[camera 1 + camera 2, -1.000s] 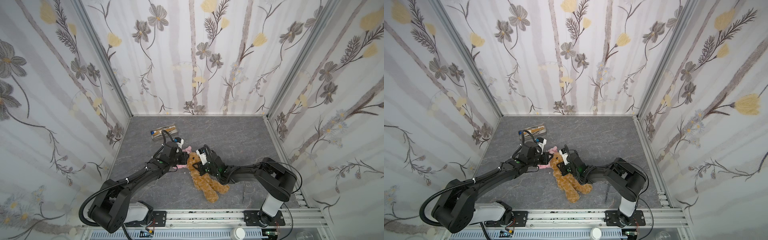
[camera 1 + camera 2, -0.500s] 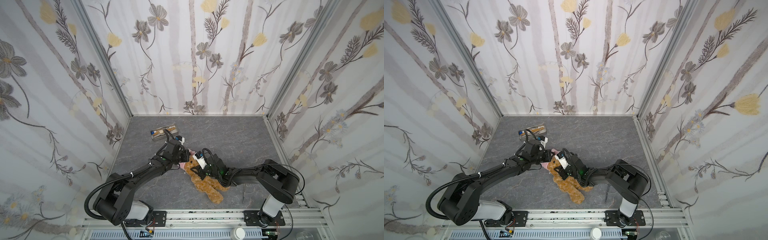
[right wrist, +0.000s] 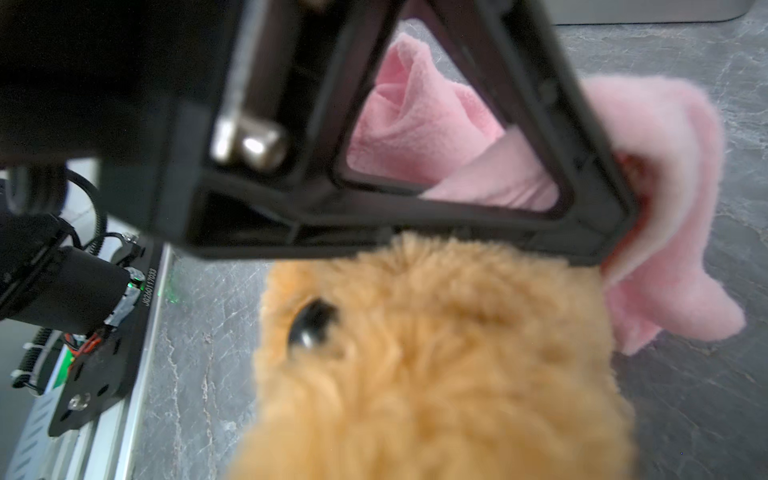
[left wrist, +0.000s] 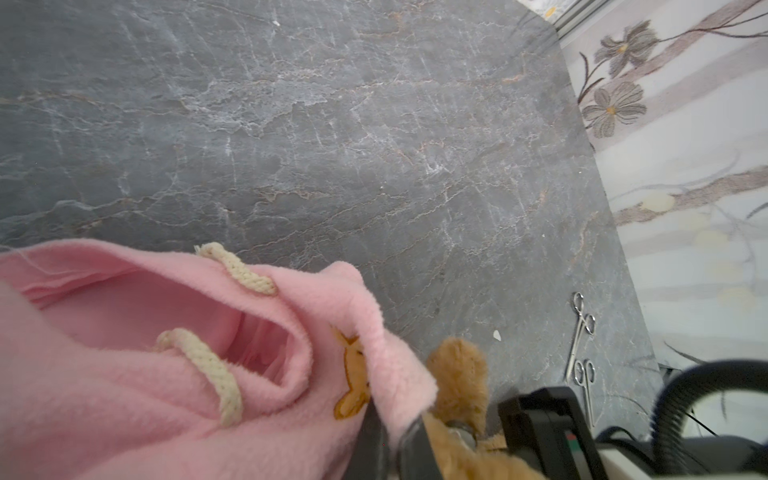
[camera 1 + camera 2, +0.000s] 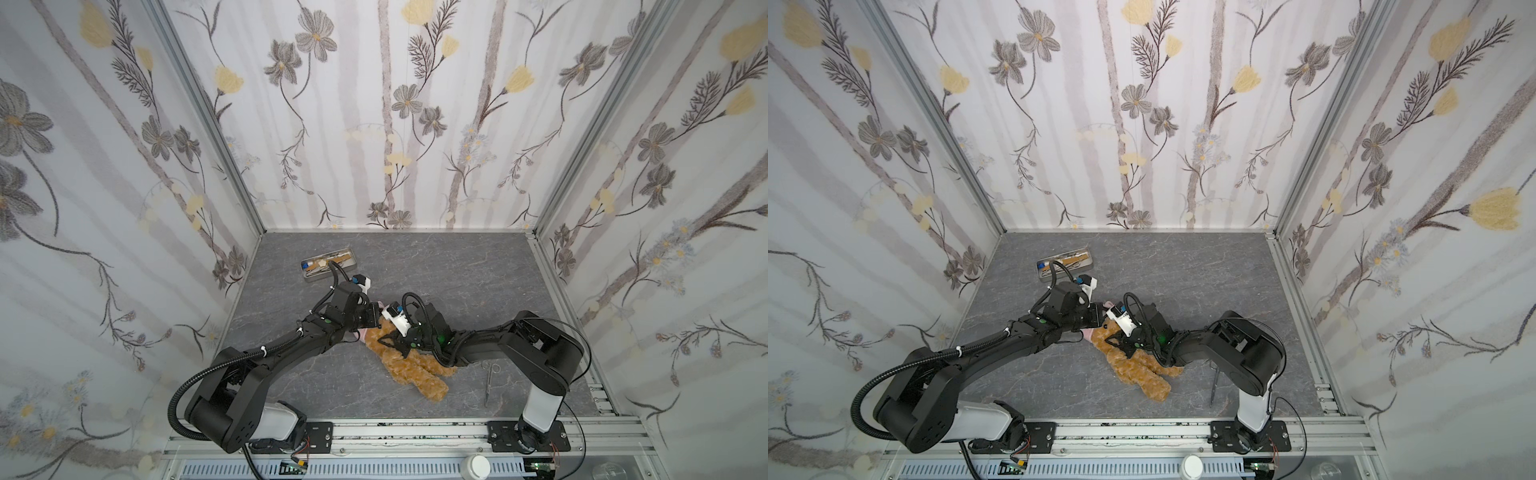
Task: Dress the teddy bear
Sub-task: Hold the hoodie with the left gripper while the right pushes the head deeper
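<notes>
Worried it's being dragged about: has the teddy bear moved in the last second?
Yes, slightly. In a top view the teddy bear has swung its legs a little toward the metal forceps lying to its right.

A grey, veined slate table (image 5: 457,270) lies between walls (image 5: 395,124) papered with grey and yellow flowers. Towards its back left sits a shallow metal tray (image 5: 351,258) of small tools, one with a blue end. Near the front right, well apart from the tray, slim steel forceps (image 5: 490,380) lie flat; the left wrist view shows two such ring-handled instruments (image 4: 575,351) there, just beside each other. A white round cap (image 5: 478,471) sits beyond the aluminium front rail (image 5: 415,432)
</notes>
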Controlling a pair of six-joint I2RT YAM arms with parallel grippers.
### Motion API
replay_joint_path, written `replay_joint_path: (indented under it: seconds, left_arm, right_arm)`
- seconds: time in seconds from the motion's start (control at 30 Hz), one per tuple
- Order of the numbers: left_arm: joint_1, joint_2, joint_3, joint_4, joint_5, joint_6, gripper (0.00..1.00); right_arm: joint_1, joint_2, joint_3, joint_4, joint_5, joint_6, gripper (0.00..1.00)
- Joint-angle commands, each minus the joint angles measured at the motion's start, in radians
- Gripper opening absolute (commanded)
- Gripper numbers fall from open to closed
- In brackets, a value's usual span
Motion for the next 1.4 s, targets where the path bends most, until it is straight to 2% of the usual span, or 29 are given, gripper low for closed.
replay_joint_path:
  seconds: [0.0, 0.2, 0.53, 0.63, 0.8, 1.07, 1.37]
  left_arm:
    - [-0.003, -0.018, -0.026, 0.100, 0.129, -0.049, 0.02]
    - [-0.002, -0.044, -0.053, 0.122, 0.128, -0.066, 0.03]
    - [-0.004, -0.081, -0.109, 0.103, 0.078, -0.068, 0.03]
    - [-0.008, -0.083, -0.112, 0.104, 0.064, -0.069, 0.07]
    - [-0.010, -0.097, -0.100, 0.099, 0.018, -0.055, 0.17]
    - [-0.007, -0.049, -0.039, 0.039, -0.085, 0.031, 0.29]
    - [-0.004, 0.005, 0.029, -0.009, -0.101, 0.068, 0.36]
  right_arm:
    - [-0.007, 0.025, -0.004, 0.132, 0.015, 0.107, 0.03]
    - [-0.022, 0.036, -0.023, 0.136, 0.098, 0.229, 0.03]
    - [-0.028, 0.005, 0.025, -0.055, 0.268, 0.363, 0.02]
    - [-0.015, 0.004, 0.033, -0.060, 0.272, 0.341, 0.02]
    - [-0.003, -0.012, 0.016, -0.057, 0.280, 0.226, 0.04]
    - [0.000, -0.036, -0.017, -0.040, 0.249, 0.094, 0.04]
    - [0.005, -0.047, -0.020, -0.067, 0.233, 0.011, 0.03]
